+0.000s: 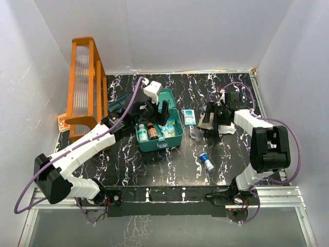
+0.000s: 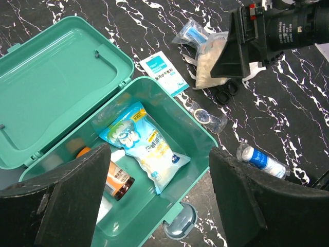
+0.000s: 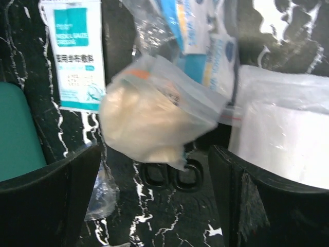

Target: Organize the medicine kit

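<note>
The medicine kit (image 1: pixel 177 138) stands open mid-table, its lid (image 2: pixel 56 77) tipped back. Inside lie a blue-white sachet (image 2: pixel 144 146), an amber bottle (image 2: pixel 115 180) and a white bottle (image 1: pixel 142 133). My left gripper (image 2: pixel 159 170) hovers over the box's front part (image 2: pixel 177 105), open, with nothing between its fingers. My right gripper (image 3: pixel 154 164) is open to the right of the kit, over black scissors (image 3: pixel 172 175). A beige filled plastic bag (image 3: pixel 149 123), blurred, is between its spread fingers without touching them.
Loose on the table are a teal-white gauze packet (image 1: pixel 189 117), a small clear bag (image 2: pixel 208 117), a wrapped blue vial (image 1: pixel 206 162), a bagged white roll (image 3: pixel 288 139) and blue-white packets (image 3: pixel 200 31). An orange rack (image 1: pixel 85 82) and a dark teal tray (image 1: pixel 119 105) stand at the left.
</note>
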Controlling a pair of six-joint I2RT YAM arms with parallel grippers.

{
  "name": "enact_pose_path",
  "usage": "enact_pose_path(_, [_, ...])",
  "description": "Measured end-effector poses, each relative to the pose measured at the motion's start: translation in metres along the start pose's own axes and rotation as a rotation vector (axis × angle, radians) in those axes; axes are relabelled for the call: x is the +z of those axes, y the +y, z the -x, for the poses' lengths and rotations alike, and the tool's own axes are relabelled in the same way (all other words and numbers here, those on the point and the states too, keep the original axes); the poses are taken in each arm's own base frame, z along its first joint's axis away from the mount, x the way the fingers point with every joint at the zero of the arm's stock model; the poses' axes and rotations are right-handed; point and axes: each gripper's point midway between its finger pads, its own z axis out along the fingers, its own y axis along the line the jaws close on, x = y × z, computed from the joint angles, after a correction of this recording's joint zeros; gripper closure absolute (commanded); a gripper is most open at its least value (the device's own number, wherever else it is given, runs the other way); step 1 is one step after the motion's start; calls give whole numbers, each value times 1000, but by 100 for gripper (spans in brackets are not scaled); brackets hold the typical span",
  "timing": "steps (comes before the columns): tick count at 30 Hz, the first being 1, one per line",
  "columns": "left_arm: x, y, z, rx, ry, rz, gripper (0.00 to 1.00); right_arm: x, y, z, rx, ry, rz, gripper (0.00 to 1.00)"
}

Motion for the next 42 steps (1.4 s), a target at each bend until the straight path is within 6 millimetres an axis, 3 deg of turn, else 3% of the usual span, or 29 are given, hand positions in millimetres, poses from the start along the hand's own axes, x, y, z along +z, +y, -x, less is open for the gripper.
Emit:
enact_pose_path(6, [0, -1, 0, 7, 1, -6, 23, -3, -15, 0, 1, -48, -12, 18])
enact_pose_path(12, [0, 0, 0, 17, 0, -7, 22, 0, -9, 14, -27, -99, 33, 22])
enact_pose_path(18, [-2, 1, 2, 27, -7, -3, 22, 15, -6, 5, -10, -58, 77, 25])
enact_pose_path(29, [-2, 4, 3, 44, -11, 14, 21, 22, -2, -3, 38, -62, 109, 65])
enact_pose_path(37, [-2, 5, 3, 46, -13, 21, 21, 17, 2, 1, 75, -77, 118, 69])
enact_pose_path(42, [-2, 8, 4, 39, -16, 38, 20, 1, 14, 6, 92, -88, 157, 70])
